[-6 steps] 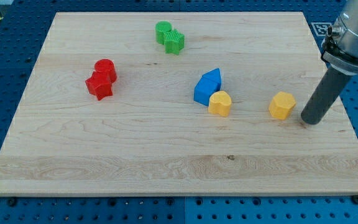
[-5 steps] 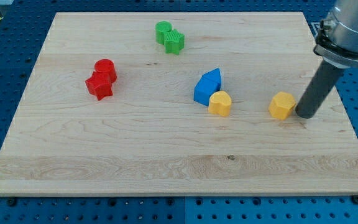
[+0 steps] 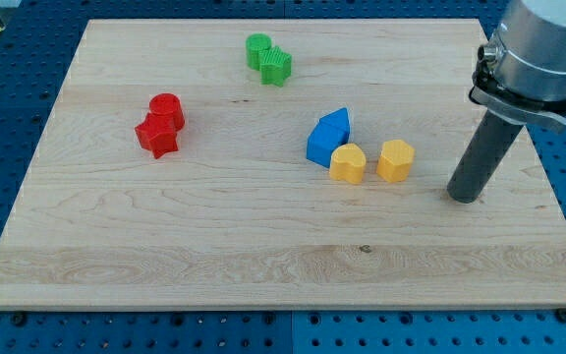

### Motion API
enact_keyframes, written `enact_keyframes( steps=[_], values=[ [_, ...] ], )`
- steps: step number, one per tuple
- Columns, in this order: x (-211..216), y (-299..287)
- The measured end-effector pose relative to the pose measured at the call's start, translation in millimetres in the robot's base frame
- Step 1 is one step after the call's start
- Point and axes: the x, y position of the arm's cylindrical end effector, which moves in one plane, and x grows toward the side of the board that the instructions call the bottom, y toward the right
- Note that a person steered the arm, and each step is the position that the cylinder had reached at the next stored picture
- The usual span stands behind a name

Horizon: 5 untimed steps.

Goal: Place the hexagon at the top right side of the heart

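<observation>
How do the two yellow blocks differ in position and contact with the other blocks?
The yellow heart touches the blue block; the yellow hexagon touches nothing. The hexagon lies toward the view's right, nearer my tip; the heart sits slightly lower. Both are yellow and similar in size.

No readable text, label, brand or number is seen on the wooden board [image 3: 263,246], on the blocks, or on the rod.

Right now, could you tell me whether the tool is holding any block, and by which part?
Nothing is held. My tip stands apart, to the view's right of the yellow hexagon.
</observation>
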Motion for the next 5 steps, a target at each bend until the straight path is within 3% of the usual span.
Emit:
enact_keyframes(
  steps=[1, 4, 5],
  values=[
    [-11, -32],
    [-61, -54],
    [-54, -59]
  ],
)
